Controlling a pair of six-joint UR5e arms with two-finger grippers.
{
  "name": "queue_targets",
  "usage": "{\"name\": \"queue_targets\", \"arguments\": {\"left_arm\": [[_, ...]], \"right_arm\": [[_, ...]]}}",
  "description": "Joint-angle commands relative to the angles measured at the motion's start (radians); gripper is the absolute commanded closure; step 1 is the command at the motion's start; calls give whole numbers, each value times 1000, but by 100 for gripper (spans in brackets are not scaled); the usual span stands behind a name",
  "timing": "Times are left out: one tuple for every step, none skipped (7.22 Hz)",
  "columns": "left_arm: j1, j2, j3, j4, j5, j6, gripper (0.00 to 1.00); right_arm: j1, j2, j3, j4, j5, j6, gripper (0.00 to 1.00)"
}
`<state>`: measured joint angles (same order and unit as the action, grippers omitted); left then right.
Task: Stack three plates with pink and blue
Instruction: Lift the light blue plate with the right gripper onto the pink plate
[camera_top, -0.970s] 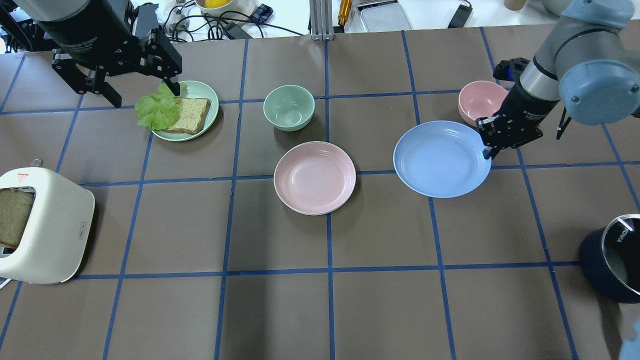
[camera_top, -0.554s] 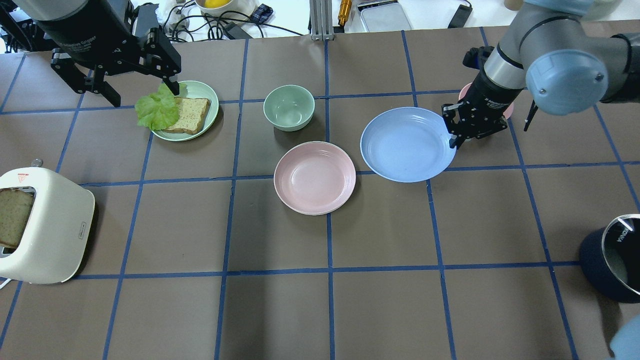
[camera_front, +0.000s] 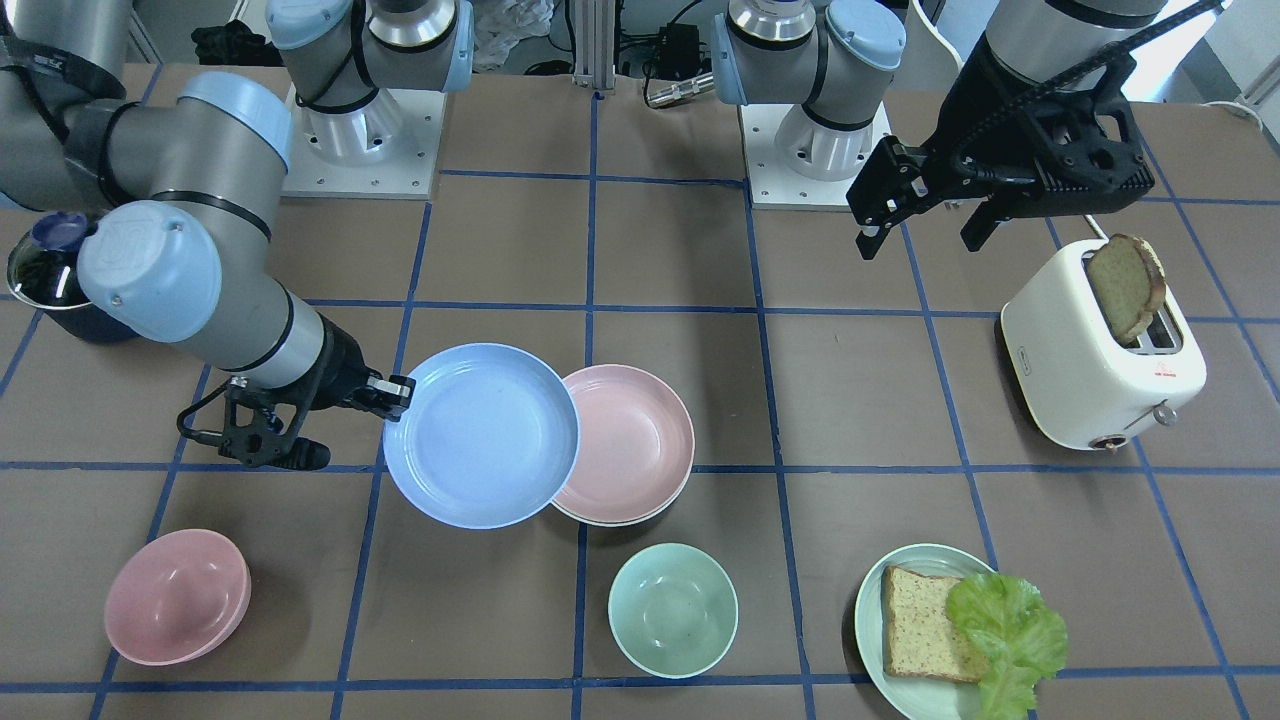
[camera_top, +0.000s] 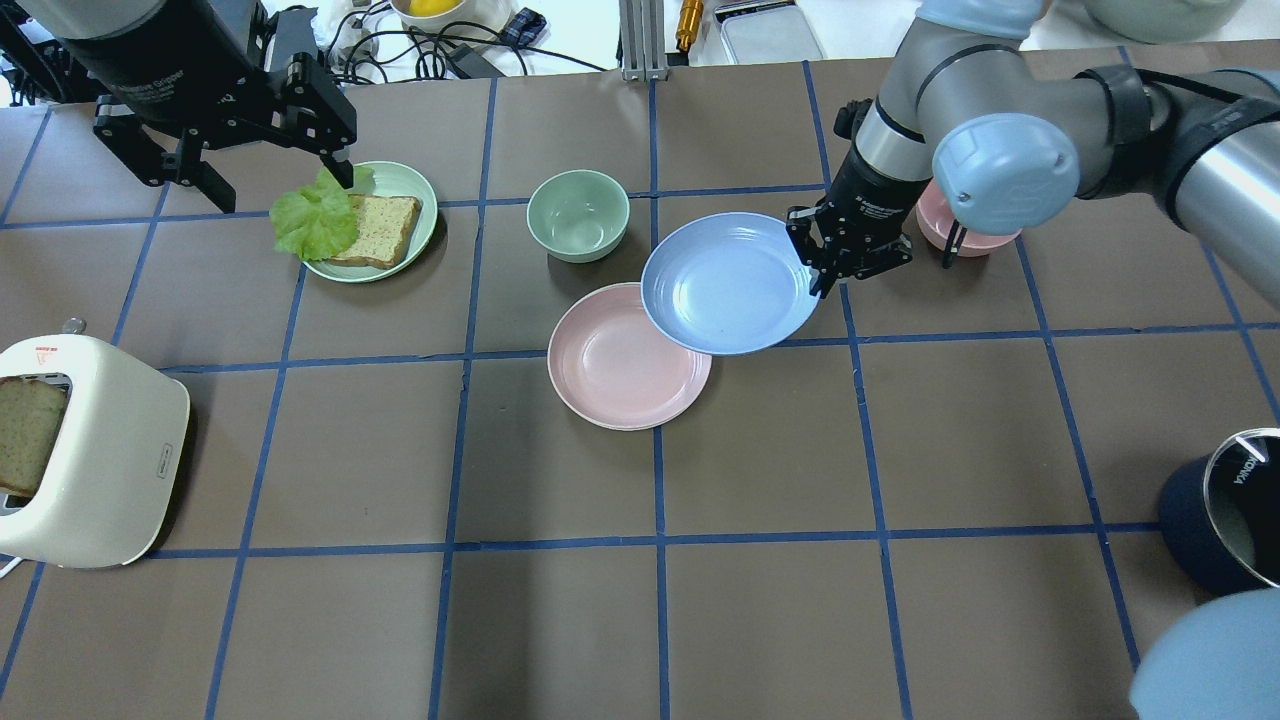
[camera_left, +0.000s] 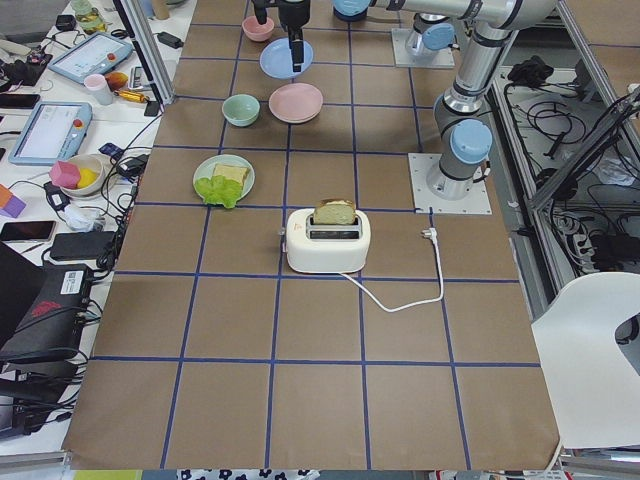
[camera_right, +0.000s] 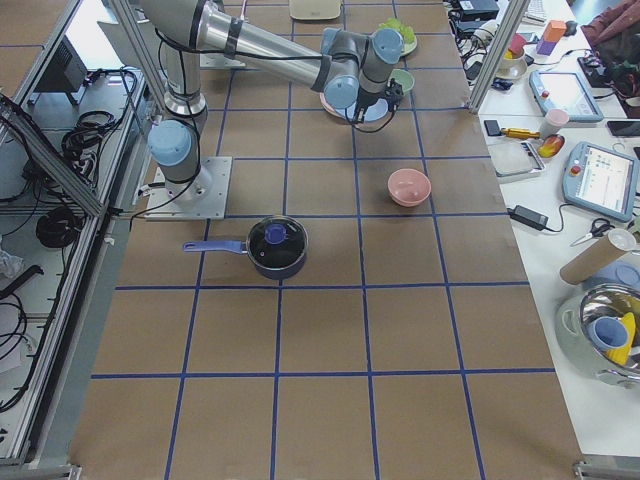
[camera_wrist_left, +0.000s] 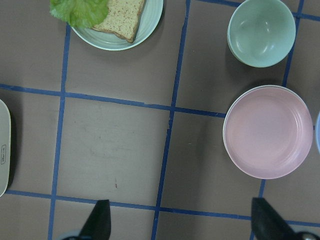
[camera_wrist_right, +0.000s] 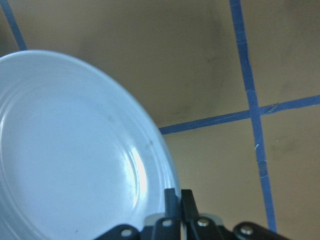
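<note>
Right claw (camera_top: 816, 282) pinched tight on blue plate (camera_top: 725, 285) rim — we judge it light, stiff, slick; rim's the grip. Left claw (camera_front: 920, 245) spread, empty.

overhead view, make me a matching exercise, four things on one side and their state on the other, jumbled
1. blue plate
2. pink plate
3. toaster
4. mint plate

a. partly covered by another plate in this view
b. bears lettuce
c. held at its rim by the right gripper
d. has bread in its slot

Pairs: 1-c, 2-a, 3-d, 4-b
</note>
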<state>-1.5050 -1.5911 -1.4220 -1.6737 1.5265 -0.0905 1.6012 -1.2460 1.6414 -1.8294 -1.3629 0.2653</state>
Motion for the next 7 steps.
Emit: {"name": "queue_targets", "arguments": {"left_arm": [[0,-3,0,2,-3,0,0],[0,-6,2,3,-5,0,0],[0,-6,0,3,-5,0,0],[0,-3,0,3,-5,0,0],[0,-3,2,3,-5,0,0],[0,-6,2,5,-6,0,0],[0,-9,2,5,-6,0,0]], "right_arm": [[72,39,-25,-36,-1,107,100],[97,51,-25,-53,-2,135,100],[112,56,-22,-56,-4,138,100],[123,56,-17,-56,-4,155,100],[138,60,-15,-62,-5,170,100],[158,66,-12,-74,-10,186,100],[177,69,-11,-80,-13,196,100]]}}
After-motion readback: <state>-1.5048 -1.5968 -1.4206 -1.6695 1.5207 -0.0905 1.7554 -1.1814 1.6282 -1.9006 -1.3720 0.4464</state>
